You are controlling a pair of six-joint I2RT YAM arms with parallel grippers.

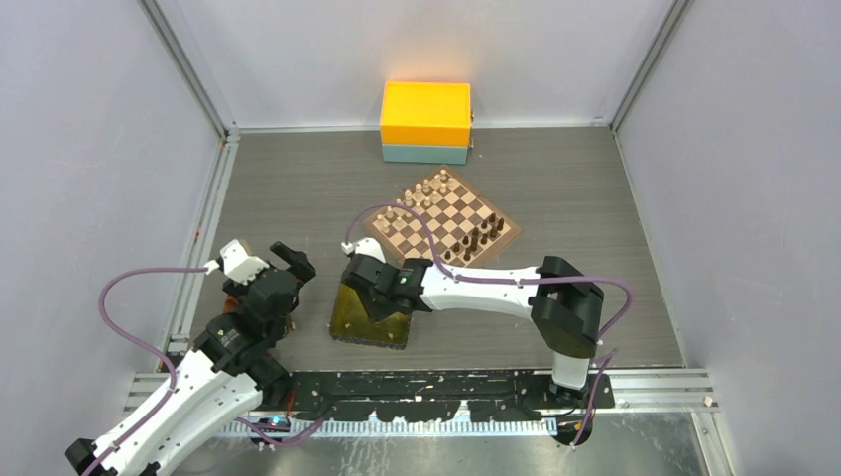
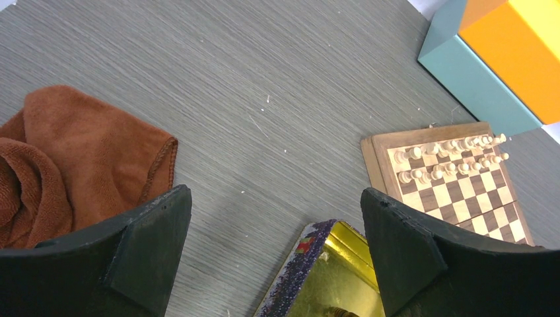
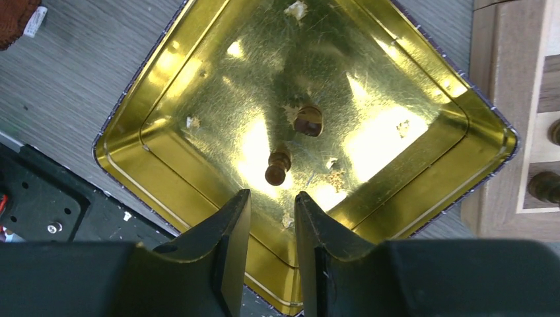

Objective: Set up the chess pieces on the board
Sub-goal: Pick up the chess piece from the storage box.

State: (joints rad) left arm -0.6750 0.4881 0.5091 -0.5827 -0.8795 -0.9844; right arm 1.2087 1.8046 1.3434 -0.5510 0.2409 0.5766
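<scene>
You are seeing the right gripper (image 3: 271, 198) hanging over the gold tray (image 3: 152, 92). Its two fingers (image 3: 231, 244) are standing a little apart and are holding nothing. Two dark chess pieces (image 3: 278, 166) are lying on the tray floor, one just ahead of the fingertips and the other a little beyond it. They are close together, and neither is touching the fingers.

The board (image 1: 446, 220) is sitting just past the tray, turned corner-on to you. Its wooden edge is showing at the right of the right wrist view, just beside a tray corner. More dark men (image 1: 478, 238) are standing along the board's right side, and the pale pieces (image 1: 421, 196) are lining its far left side.

Your left gripper (image 2: 274, 198) is hovering over the bare grey table (image 2: 264, 86) to the left of the tray. Its fingers are spread wide with nothing between them. A rust-brown cloth (image 2: 72, 152) is lying crumpled on the table at its left side. An orange and teal box (image 1: 426, 121) is sitting against the far wall, beyond the board.
</scene>
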